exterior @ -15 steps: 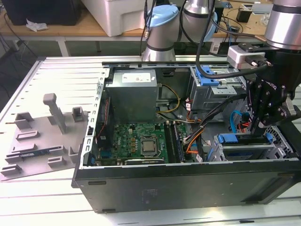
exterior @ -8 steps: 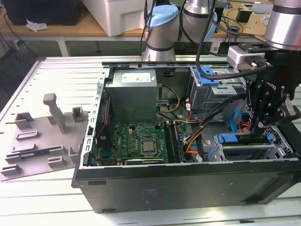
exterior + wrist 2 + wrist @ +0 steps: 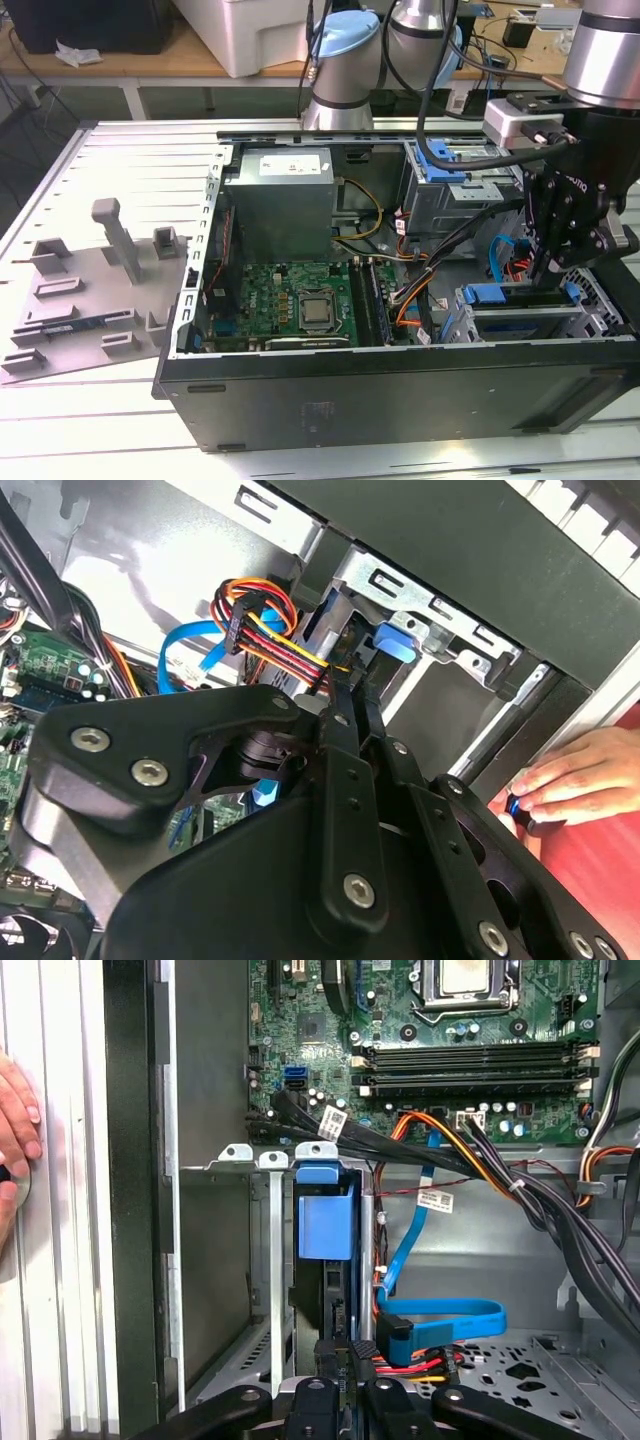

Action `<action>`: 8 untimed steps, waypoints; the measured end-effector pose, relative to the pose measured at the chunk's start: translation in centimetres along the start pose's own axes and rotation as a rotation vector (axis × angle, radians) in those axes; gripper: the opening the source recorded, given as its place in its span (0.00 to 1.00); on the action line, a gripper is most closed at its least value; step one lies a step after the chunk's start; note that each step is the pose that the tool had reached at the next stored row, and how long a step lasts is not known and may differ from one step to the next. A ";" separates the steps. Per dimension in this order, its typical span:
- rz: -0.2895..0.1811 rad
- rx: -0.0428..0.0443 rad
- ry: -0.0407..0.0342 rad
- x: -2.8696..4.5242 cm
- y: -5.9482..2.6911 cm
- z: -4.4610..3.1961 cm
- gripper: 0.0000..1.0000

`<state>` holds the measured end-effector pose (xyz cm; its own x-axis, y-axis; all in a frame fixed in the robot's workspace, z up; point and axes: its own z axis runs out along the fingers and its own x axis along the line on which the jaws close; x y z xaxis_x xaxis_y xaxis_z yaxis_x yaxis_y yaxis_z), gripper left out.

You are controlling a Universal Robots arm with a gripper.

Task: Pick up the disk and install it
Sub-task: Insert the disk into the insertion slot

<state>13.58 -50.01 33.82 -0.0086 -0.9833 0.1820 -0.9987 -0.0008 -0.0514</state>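
Note:
The disk (image 3: 322, 1295) stands on edge inside the metal drive cage (image 3: 235, 1260) of the open computer case, with the blue tab of its carrier (image 3: 325, 1215) at the end that faces the motherboard. In the exterior view the disk (image 3: 498, 295) lies in the cage at the case's near right corner. My gripper (image 3: 345, 1348) is nearly shut, fingertips closed on something thin at the disk's cable end. In the second wrist view the gripper (image 3: 350, 685) points at the blue tab (image 3: 395, 642). The exterior view has the gripper (image 3: 545, 272) just above the cage.
A grey power supply box (image 3: 278, 205) and the motherboard (image 3: 300, 300) fill the case's middle. Cable bundles (image 3: 480, 1160) and a blue flat cable (image 3: 450, 1315) run beside the cage. A person's hand (image 3: 15, 1130) rests outside the case wall. A grey fixture tray (image 3: 90, 290) lies at the exterior view's left.

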 end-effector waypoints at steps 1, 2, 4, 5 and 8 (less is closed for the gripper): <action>0.000 0.0000 -0.0001 0.00 0.00 0.02 0.16; 0.001 -0.0002 0.0001 0.00 0.00 0.03 0.16; 0.003 -0.0006 0.0001 0.00 0.01 0.08 0.16; 0.005 -0.0009 0.0002 0.00 0.00 0.09 0.16; 0.012 -0.0022 0.0005 -0.02 0.01 0.17 0.16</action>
<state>13.58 -50.02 33.65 -0.0210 -0.9831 0.1818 -0.9986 0.0118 -0.0514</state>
